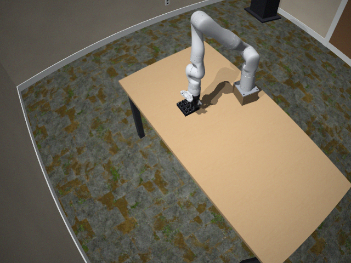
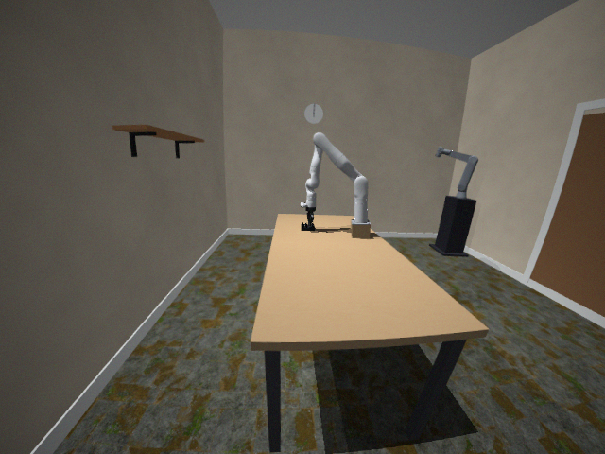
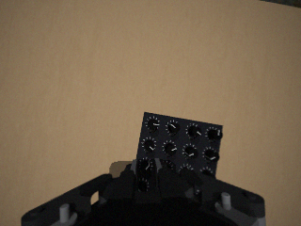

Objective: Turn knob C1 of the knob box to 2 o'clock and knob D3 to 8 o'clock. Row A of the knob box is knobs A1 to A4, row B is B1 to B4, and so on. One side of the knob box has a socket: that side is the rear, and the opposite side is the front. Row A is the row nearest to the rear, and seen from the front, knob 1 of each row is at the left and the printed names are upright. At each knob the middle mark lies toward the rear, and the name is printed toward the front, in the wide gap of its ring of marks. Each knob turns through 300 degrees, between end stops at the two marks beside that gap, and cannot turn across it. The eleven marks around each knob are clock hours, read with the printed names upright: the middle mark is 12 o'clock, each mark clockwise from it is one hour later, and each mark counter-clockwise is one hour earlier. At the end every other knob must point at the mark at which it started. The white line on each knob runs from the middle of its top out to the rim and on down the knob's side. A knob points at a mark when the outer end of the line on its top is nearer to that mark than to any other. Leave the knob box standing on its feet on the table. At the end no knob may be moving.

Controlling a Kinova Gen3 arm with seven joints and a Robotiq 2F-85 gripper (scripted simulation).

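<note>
Knob box (image 3: 182,137) sits directly under the claw (image 3: 146,177) and stretches away from it in the wrist view, a dark square turned a little askew. Its two far rows of knobs show in full. The two near rows are partly hidden behind the black fingers. The printed names are too small to read, so the knob beneath the claw cannot be named.

The claw points straight down with its fingers drawn in narrow, and it grips nothing. One knob (image 3: 145,167) with a white line shows in the slim gap between the fingers. Whether the pads touch it cannot be told.

From above, the claw (image 1: 195,101) stands over the box (image 1: 185,108) at the corner nearest the arm's pedestal (image 1: 251,99). Most of the box lies on the side of the claw away from the pedestal. Beyond that far side a strip of bare table (image 1: 158,93) runs out to the long edge, which is near the box but not touching it. The table's corner lies farther off, out past the box from the claw.

On the pedestal side of the claw the arm's shadow falls across the wood, and the pedestal stands well apart from the box. Toward the long remainder of the table, wood is all that shows.

In the exterior view the claw (image 2: 308,220) hangs upright over the box (image 2: 306,227), with the forearm rising straight above it.
</note>
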